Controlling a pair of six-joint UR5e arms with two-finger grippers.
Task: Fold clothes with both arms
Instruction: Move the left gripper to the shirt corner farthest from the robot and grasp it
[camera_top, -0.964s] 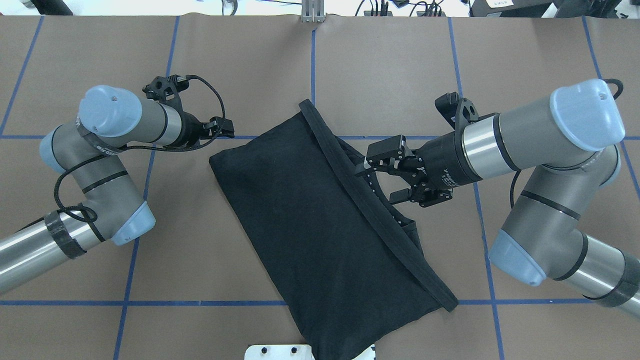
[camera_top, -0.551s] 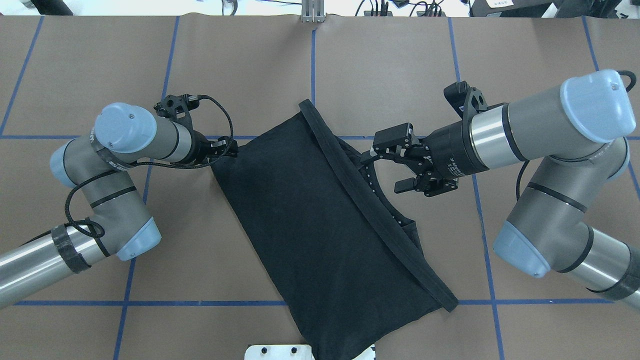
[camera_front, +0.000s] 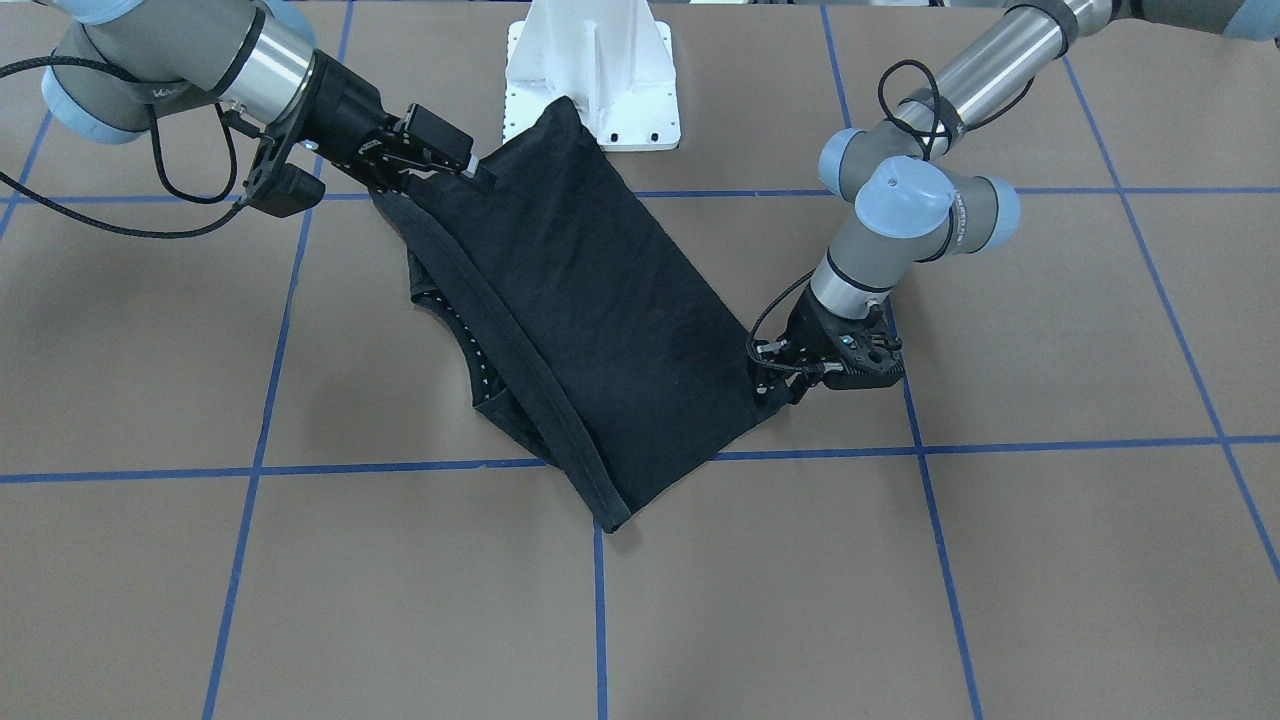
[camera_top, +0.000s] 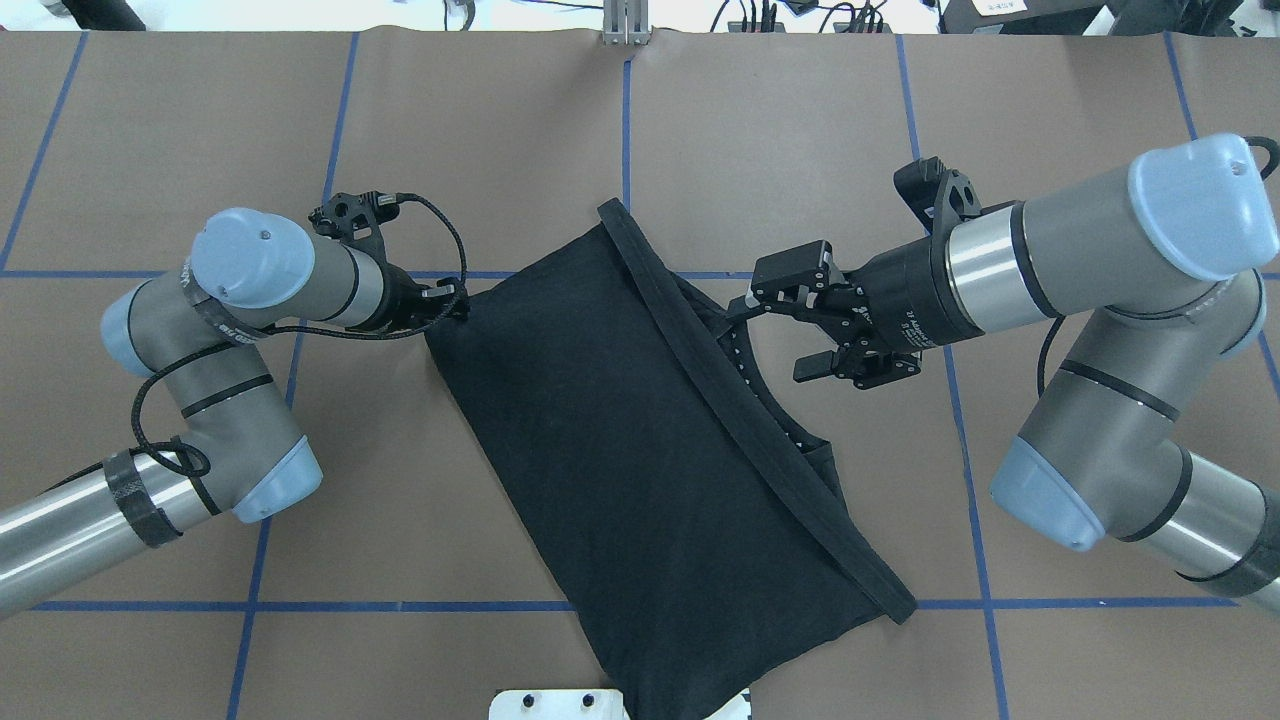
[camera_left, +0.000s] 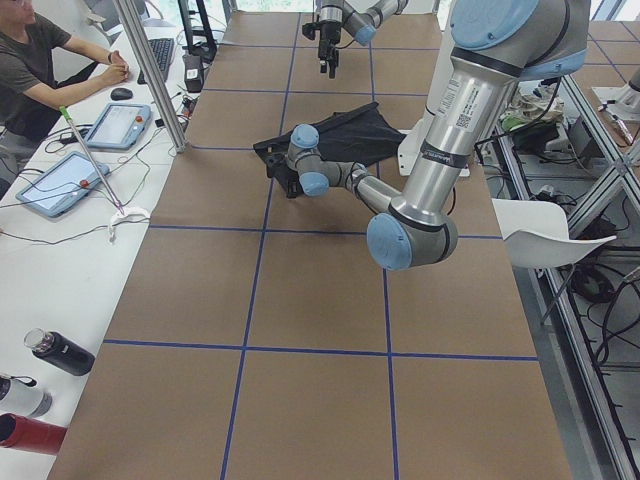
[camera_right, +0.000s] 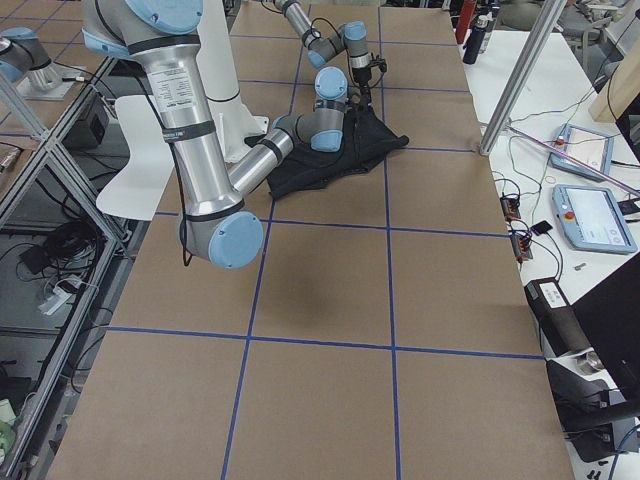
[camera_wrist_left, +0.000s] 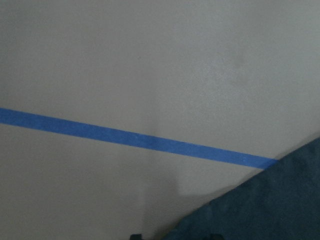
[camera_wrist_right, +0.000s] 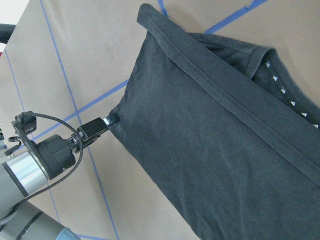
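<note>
Black T-shirt (camera_top: 620, 430) lies folded and diagonal on the tabletop (camera_top: 800, 130), one end overlapping the white pedestal base (camera_front: 592, 60). On the base's left side, the left gripper (camera_top: 452, 305) sits at a shirt corner; can't tell if it's clamped. On the base's right, the right gripper (camera_top: 780, 332) is spread wide and empty beside the sleeve edge.

Risk: the corner pinch catches one layer or slips, so the fold skews. Right side could grab only the hem.

Logo not visible. Left wrist view shows only blue tape (camera_wrist_left: 125, 137) and a cloth edge.

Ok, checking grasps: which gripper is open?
The right gripper, jaws spread at the shirt's edge; the left gripper sits at its corner.
</note>
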